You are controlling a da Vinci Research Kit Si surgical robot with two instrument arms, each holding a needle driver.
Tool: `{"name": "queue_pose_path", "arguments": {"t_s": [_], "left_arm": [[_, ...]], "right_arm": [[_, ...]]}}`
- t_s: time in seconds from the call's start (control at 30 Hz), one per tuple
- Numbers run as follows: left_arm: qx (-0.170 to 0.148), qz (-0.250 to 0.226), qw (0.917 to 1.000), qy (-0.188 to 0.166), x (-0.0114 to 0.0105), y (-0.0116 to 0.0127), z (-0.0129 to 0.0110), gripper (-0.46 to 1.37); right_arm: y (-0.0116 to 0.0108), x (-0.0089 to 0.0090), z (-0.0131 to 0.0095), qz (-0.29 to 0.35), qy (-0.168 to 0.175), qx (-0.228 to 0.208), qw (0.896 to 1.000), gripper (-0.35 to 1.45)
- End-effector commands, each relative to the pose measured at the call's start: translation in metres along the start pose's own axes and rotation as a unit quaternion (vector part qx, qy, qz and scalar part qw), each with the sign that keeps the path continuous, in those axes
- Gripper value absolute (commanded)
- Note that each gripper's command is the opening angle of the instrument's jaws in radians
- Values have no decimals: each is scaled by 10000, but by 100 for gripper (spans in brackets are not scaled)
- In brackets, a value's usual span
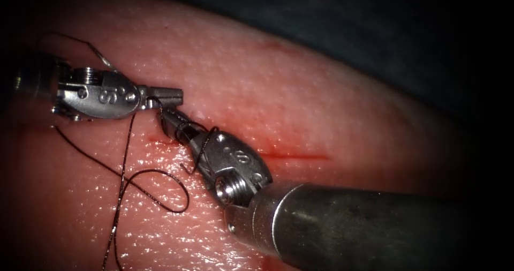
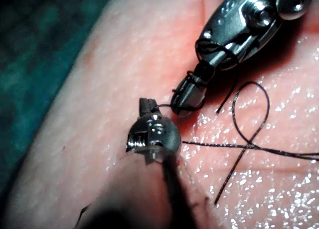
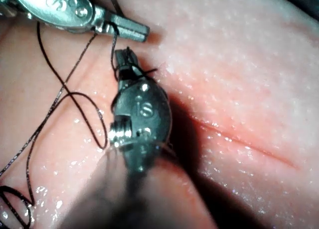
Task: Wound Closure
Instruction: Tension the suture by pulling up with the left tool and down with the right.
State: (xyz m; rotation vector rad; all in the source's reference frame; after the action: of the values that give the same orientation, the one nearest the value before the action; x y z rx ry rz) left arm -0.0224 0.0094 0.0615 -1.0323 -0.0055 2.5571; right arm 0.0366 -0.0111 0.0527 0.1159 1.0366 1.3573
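left tool (image 1: 170,95) gripping thread (image 1: 124,188), jaws closed | right tool (image 1: 170,122) closed, thread wound round its jaws, held end uncertain | needle: cannot tell | cut (image 1: 297,156) lying right of both tips | risk: wraps snagging on jaws; loose loop tangling; tissue (image 1: 332,105) tearing under pull

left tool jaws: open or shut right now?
Shut. The left tool shows its jaws pressed together with the thread running out from between them; the right wrist view shows the same, thread at closed jaws.

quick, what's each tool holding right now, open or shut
Left tool: fingers shut on the thread.
Right tool: fingers shut, thread wrapped around them; a grip cannot be told.
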Motion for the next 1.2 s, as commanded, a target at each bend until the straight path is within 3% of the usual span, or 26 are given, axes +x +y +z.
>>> {"name": "queue_pose_path", "arguments": {"t_s": [0.03, 0.47, 0.83, 0.97, 1.2], "left_arm": [[-43, 40, 10000, -44, 2, -4, -1, -35], [-37, 355, 9991, -209, 35, -45, 9, -35], [28, 573, 9982, -201, 62, -101, 14, -35], [28, 669, 9976, -164, 72, -119, 12, -35], [144, 877, 9960, -81, 79, -132, 6, -35]], "right_arm": [[-2, -1, -3, -1, 0, -22, 10000, -35], [-20, -19, -29, -73, -25, 31, 10000, -35], [-32, -45, -50, -198, -83, 87, 9997, -35], [-33, -45, -52, -437, 50, 125, 9990, -35], [-28, -35, -56, -1060, 708, 63, 9918, -35]]}}
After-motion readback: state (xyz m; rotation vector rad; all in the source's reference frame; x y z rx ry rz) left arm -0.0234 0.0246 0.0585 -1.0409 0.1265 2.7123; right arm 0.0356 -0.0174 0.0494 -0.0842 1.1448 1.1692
